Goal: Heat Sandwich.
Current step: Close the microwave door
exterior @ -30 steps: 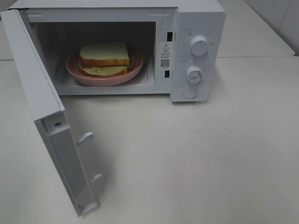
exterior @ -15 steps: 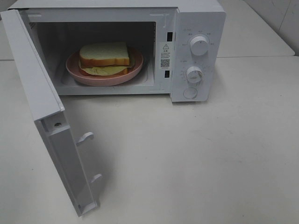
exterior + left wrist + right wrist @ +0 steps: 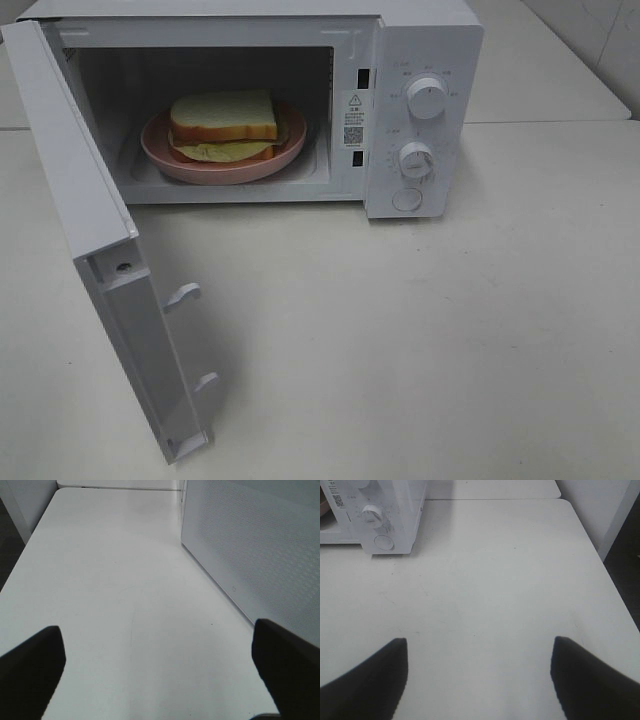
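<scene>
The sandwich [image 3: 223,122], thick white bread with a yellowish filling, lies on a round pink plate [image 3: 290,150] inside the white microwave [image 3: 420,40], whose door [image 3: 90,240] hangs wide open to the left. Neither arm shows in the exterior high view. In the left wrist view my left gripper [image 3: 160,670] is open over bare table, the door's outer face [image 3: 250,555] beside it. In the right wrist view my right gripper [image 3: 480,675] is open above the table, well short of the microwave's control panel [image 3: 380,525].
Two knobs [image 3: 427,98] [image 3: 415,160] and a round button [image 3: 406,199] sit on the microwave's right panel. The white table [image 3: 420,340] stretches in front. Its right edge [image 3: 605,565] and left edge [image 3: 20,550] drop off to dark floor.
</scene>
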### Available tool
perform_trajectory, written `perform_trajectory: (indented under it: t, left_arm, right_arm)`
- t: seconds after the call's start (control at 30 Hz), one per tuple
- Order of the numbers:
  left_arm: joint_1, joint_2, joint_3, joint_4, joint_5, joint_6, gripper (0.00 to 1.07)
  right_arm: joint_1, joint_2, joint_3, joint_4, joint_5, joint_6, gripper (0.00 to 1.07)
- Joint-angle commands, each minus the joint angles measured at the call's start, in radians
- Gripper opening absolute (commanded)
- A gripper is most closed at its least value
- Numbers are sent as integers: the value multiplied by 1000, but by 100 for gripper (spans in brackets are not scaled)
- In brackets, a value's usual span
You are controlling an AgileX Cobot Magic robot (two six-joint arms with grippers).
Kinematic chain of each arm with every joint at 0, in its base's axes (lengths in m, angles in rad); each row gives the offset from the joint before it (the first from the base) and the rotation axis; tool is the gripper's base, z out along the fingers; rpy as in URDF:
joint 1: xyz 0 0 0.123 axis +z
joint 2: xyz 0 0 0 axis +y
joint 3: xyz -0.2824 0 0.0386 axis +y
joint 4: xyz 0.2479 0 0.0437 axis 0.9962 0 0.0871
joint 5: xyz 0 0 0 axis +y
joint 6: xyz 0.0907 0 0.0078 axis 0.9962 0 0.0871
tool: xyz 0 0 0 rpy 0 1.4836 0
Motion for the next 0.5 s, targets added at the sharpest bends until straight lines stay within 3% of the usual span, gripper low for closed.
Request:
perform_trajectory:
  t: [0.03,0.5]
  left_arm:
    - [-5,-5,2,-5,-9,-3,96]
    - [-5,-5,2,-5,-9,-3,96]
  right_arm:
    - [-7,-28,1,1,-5,-4,76]
    - [-7,-28,1,1,-5,-4,76]
